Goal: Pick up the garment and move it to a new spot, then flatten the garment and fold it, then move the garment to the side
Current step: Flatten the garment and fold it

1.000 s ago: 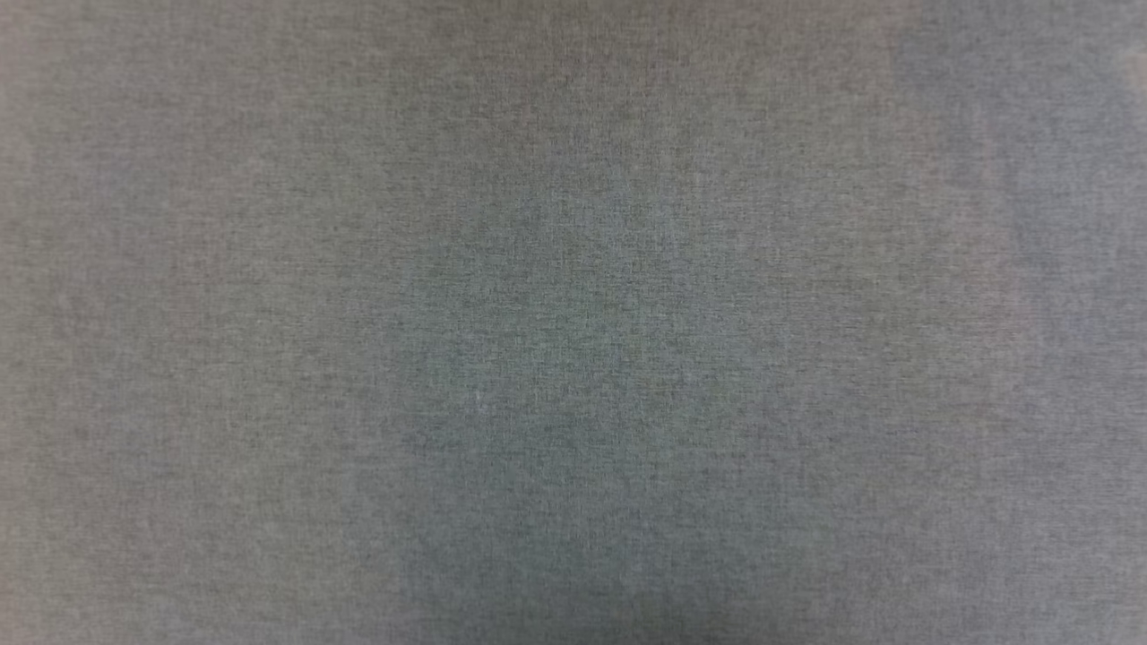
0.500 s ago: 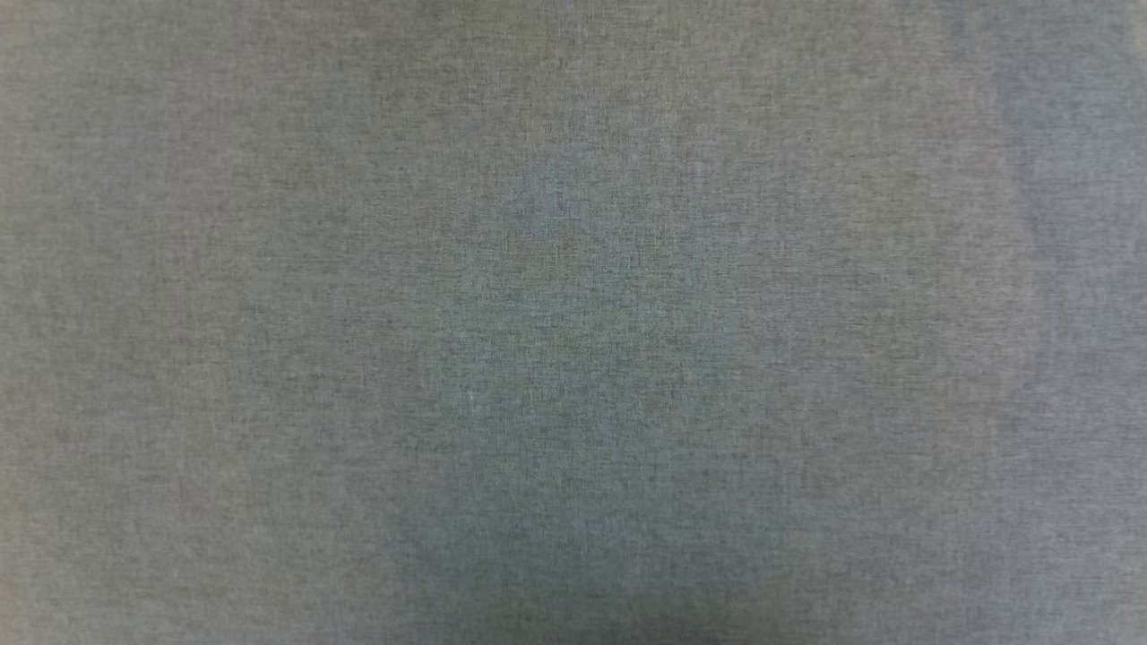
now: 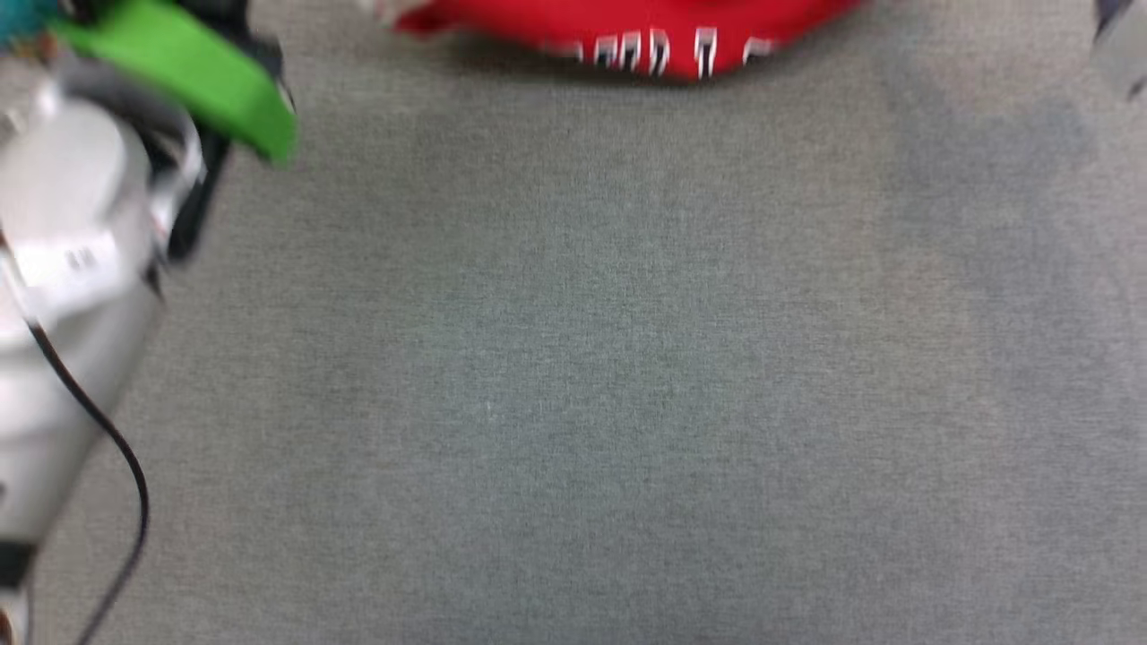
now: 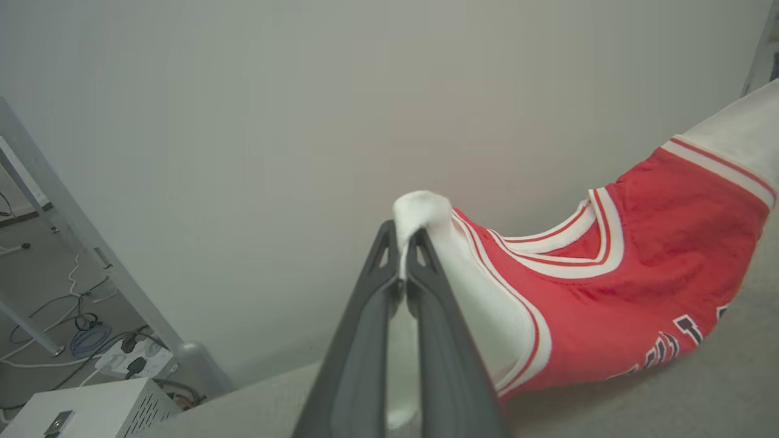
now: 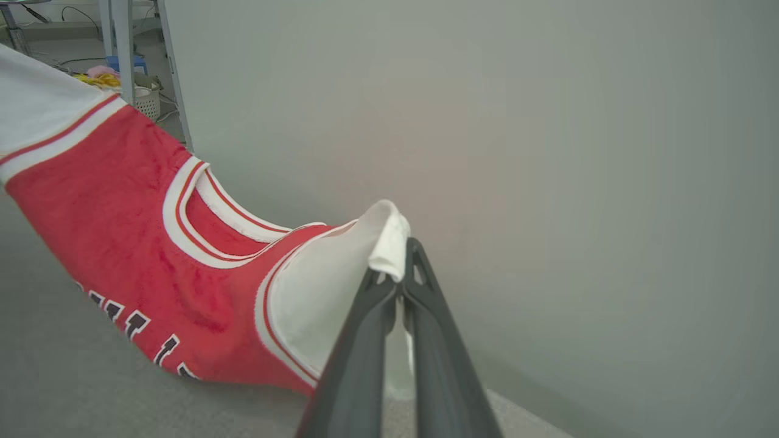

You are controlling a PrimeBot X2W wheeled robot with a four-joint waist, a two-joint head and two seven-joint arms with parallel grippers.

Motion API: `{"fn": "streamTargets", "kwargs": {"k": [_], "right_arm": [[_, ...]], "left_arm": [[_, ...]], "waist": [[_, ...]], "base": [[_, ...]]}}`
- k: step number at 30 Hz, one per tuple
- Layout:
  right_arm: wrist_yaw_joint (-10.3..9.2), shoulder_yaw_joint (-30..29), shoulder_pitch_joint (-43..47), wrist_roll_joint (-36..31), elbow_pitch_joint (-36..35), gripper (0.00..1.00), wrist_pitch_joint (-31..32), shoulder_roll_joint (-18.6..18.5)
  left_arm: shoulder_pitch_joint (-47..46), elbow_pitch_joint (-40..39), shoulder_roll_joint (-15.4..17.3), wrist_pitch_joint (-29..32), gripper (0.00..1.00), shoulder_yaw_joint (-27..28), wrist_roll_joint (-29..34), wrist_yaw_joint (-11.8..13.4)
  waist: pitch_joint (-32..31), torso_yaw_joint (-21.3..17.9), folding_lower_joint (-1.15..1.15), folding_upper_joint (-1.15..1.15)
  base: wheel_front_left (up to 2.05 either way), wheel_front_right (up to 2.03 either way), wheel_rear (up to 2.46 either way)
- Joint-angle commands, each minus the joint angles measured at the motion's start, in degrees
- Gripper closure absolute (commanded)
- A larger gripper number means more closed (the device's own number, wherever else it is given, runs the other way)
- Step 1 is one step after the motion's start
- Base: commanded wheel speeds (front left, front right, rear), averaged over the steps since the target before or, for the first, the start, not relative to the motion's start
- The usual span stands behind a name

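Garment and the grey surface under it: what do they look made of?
The garment: probably a synthetic knit; the red body shows a pebbly, mesh-like texture with a faint sheen, the white sleeves look smoother and matte. The grey surface: seemingly a woven or felt-like cloth cover, matte, with a fine heathered grain.

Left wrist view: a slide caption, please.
Left gripper shut on a white sleeve of the red garment, which sags toward the grey surface.

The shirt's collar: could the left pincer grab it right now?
Probably not yet. The left pincer is shut on the white sleeve of the shirt, so it is busy. Nothing stands between it and the collar, but it would have to let go first.
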Motion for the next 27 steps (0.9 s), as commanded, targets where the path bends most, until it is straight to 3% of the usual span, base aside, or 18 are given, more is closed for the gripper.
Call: {"fn": "streamTargets", "kwargs": {"k": [1,13,27], "right_arm": [[-0.03,0.1,3.9,1.0,-0.9,1.0,-0.6,-0.7],[-0.03,-3.7,34.8,4.3,-3.2,1.0,-1.6,-2.1],[-0.03,-14.3,63.7,2.3,0.3,1.0,-3.7,1.3]], "left_arm": [[4.7,-1.0,0.4,-0.3,1.0,0.7,-0.4,0.7],[36.5,-4.1,-0.2,-0.3,1.0,5.0,-4.4,1.1],[57.9,-1.9,-2.6,-0.3,1.0,10.0,-3.0,2.9]], "waist": [[-5.5,0.6,0.0,0.0],[-15.4,0.7,0.0,0.0],[-21.8,0.8,0.0,0.0]], "base": [[0.0,0.0,0.0],[0.0,0.0,0.0],[0.0,0.0,0.0]]}}
